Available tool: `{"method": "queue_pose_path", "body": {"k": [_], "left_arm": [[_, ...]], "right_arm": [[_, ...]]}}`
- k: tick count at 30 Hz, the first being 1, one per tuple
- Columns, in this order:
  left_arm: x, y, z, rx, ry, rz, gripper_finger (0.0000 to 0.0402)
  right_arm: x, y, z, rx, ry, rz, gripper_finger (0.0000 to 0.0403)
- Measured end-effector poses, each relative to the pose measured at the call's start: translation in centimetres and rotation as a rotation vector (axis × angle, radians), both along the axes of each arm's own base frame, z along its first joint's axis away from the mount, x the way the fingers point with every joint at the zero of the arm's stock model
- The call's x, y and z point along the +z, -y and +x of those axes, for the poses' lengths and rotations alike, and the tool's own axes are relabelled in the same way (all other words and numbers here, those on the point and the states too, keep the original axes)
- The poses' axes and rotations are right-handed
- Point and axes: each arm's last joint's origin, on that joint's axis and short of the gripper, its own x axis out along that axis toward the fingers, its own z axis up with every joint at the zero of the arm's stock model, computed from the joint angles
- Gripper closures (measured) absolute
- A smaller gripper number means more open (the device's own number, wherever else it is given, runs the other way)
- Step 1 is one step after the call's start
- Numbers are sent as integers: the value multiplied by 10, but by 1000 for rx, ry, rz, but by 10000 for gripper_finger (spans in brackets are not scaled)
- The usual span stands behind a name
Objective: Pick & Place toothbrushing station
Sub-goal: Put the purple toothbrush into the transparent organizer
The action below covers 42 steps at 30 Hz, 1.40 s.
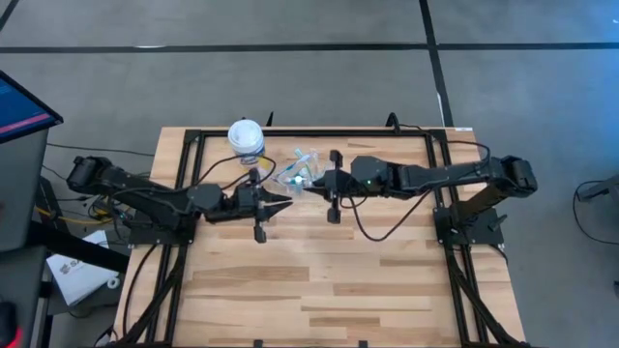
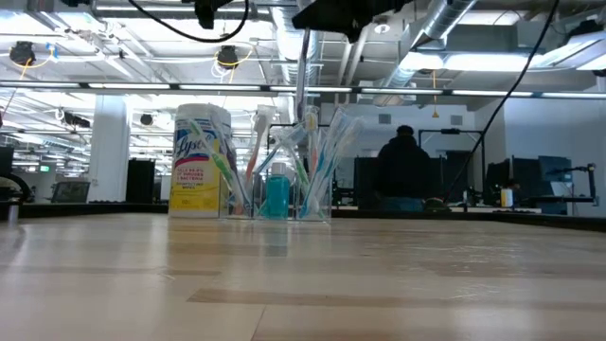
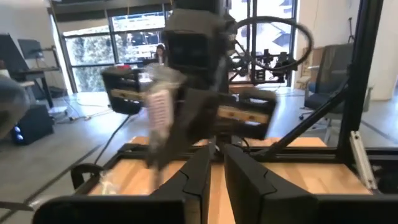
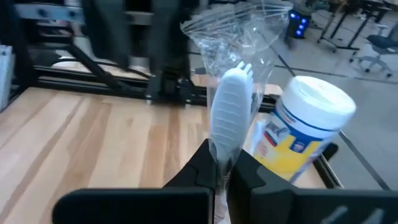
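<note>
A small clear cup (image 2: 284, 194) stands on the table's far middle part, holding several white, blue and green toothbrushes (image 2: 317, 161) and a small blue tube (image 2: 276, 194). From above it shows as a cluster (image 1: 298, 170) between the two arms. My right gripper (image 4: 222, 163), beside that cluster (image 1: 311, 184), is shut on a white toothbrush in a clear wrapper (image 4: 231, 109). My left gripper (image 3: 216, 163) faces it from the table's left (image 1: 288, 203), its fingers a narrow gap apart with nothing between them. My right gripper pinches the wrapped toothbrush between its two fingers through the clear wrapper, just below the white ribbed part (image 4: 221, 152). That part and the crumpled wrapper end (image 4: 236, 31) stick out past the fingertips. The brush is clear of the table.
A yellow canister with a white lid (image 1: 246, 137) stands just left of the cup (image 2: 201, 161) and close beside the held brush (image 4: 305, 130). A black frame (image 1: 193, 135) edges the wooden table. The near half of the table is bare wood (image 1: 319, 280). A person (image 2: 402, 166) sits far behind.
</note>
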Motion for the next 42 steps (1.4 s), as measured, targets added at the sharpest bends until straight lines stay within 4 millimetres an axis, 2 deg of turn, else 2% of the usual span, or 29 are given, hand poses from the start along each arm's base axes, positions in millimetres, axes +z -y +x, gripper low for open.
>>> {"method": "queue_pose_path", "body": {"k": [8, 18, 25, 30, 42], "left_arm": [[-6, 1, 0, -13, -14, -30, 363], [-6, 12, -2, -62, -14, -29, 368], [-6, 17, -3, -84, -16, -28, 372], [-6, 20, -4, -95, -16, -28, 374], [-7, 20, -4, -96, -20, -25, 372]], "right_arm": [[0, 28, -2, -87, 2, 15, 401], [1, 62, -6, -148, 24, 56, 401], [-16, 85, 4, -160, 16, 102, 401], [-27, 94, 8, -178, -5, 116, 401], [-21, 110, 5, -220, 67, 117, 401]]}}
